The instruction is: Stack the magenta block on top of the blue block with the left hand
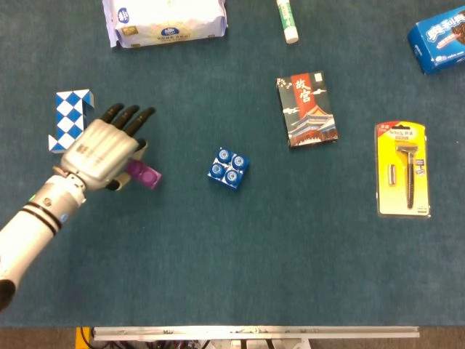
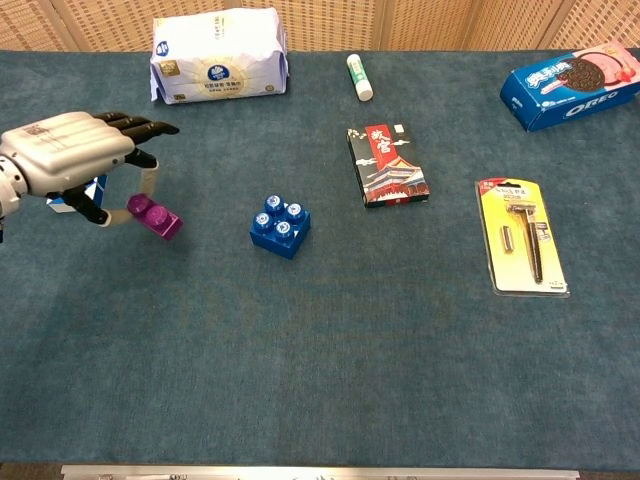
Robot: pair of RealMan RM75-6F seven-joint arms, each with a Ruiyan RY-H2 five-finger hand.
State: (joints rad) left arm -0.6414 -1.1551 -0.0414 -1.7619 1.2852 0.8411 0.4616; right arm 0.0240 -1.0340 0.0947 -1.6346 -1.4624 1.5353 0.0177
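My left hand (image 1: 103,150) (image 2: 75,160) pinches the magenta block (image 1: 144,175) (image 2: 155,217) between thumb and a finger, the other fingers stretched out above it. The block hangs above the cloth, left of the blue block (image 1: 229,168) (image 2: 281,226), which sits studs up near the table's middle. A gap about one block wide separates the two. My right hand appears in neither view.
A blue-and-white snake puzzle (image 1: 69,117) lies just behind my left hand. Further back are a tissue pack (image 1: 164,19) and a glue stick (image 1: 288,19). A card box (image 1: 306,109), a razor pack (image 1: 403,169) and an Oreo box (image 1: 439,41) lie to the right.
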